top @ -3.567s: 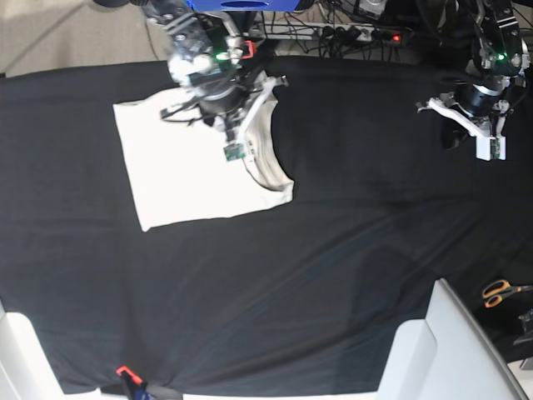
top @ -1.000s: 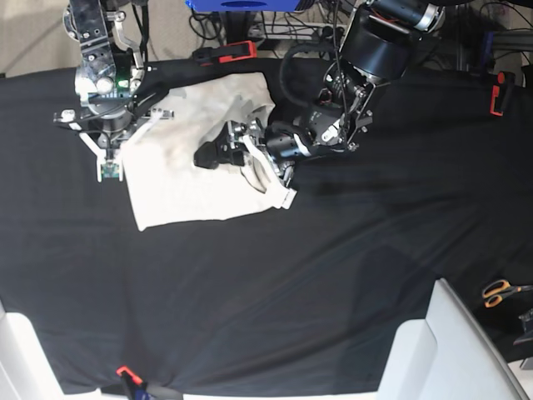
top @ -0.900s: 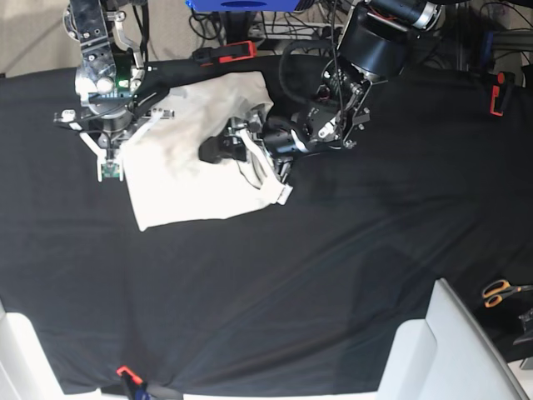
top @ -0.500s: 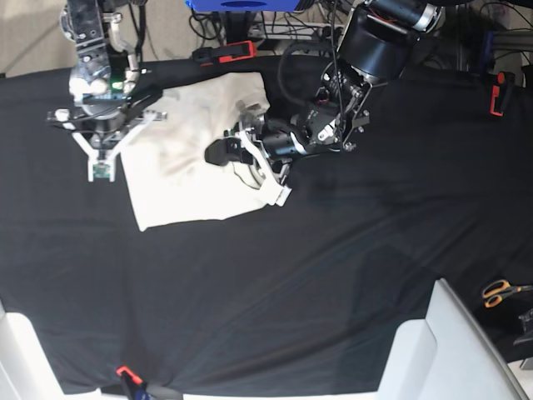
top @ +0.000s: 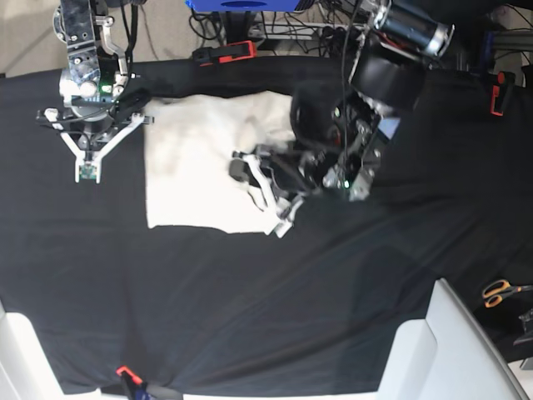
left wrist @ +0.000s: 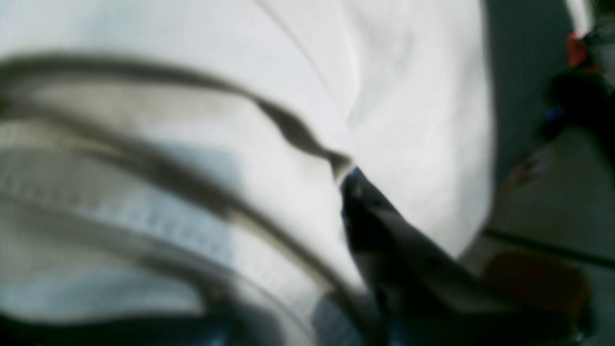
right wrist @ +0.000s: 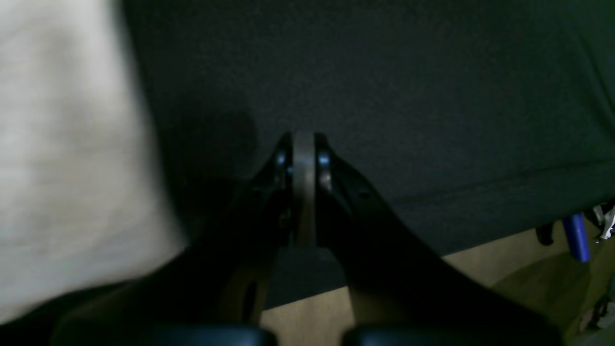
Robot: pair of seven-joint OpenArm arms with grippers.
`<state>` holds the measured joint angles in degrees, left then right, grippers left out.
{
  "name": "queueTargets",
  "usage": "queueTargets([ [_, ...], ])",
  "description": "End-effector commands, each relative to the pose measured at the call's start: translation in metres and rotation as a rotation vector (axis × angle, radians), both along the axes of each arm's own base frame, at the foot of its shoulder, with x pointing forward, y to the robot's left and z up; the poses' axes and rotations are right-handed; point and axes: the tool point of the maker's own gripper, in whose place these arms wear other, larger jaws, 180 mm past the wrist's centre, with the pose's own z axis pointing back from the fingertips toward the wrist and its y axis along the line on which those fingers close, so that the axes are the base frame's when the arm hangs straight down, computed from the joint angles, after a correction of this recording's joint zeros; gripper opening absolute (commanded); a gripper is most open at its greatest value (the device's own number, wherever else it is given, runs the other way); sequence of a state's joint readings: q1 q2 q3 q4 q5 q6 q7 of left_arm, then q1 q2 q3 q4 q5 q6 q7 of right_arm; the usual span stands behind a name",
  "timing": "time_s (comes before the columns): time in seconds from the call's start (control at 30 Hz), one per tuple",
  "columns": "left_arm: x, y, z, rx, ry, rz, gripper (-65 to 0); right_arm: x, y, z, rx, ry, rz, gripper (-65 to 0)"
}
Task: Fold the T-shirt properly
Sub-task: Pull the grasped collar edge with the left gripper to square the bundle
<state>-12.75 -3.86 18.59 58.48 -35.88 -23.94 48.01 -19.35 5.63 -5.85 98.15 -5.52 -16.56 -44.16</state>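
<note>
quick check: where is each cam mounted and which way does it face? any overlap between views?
Base: overhead, looking down on the black table cloth; shows both arms, the T-shirt and scissors.
Left wrist: on the left arm, close over the T-shirt; the left gripper pinches a fold, blurred.
Right wrist: on the right arm, facing the table cloth; the right gripper is shut and empty, the T-shirt beside it.
Shared: all three views show the T-shirt.

One T-shirt [top: 196, 171], two tools, scissors [top: 502, 292]
</note>
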Motion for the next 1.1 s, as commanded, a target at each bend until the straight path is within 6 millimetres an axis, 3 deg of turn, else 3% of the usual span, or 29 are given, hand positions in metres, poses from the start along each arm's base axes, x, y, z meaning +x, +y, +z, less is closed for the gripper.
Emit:
queueTargets([
  [0.0,0.014,0.001,0.011,0.012,-0.039,-0.018,-65.0,0.01,-0.004,0.01,-0.016,-0.046,0.0,-64.8],
  [0.27,0.021,0.026,0.004,0.35,-0.133,-0.384,-65.0,0.011,-0.003,0.011,-0.015,-0.049,0.0,-64.8],
  [0.5,0.047,0.034,0.012,0.561,-0.262,-0.535,-65.0,0.011,0.001,0.01,-0.003,-0.05,-0.004,-64.8],
  [0.7,0.061,0.028,0.016,0.777,-0.411,-0.728,-65.0,0.011,0.001,0.01,-0.003,-0.049,-0.004,-64.8],
  [1.07,0.064,-0.041,0.031,0.828,-0.67,-0.966,-65.0,0.009,0.001,0.009,-0.003,-0.044,-0.004,-64.8],
])
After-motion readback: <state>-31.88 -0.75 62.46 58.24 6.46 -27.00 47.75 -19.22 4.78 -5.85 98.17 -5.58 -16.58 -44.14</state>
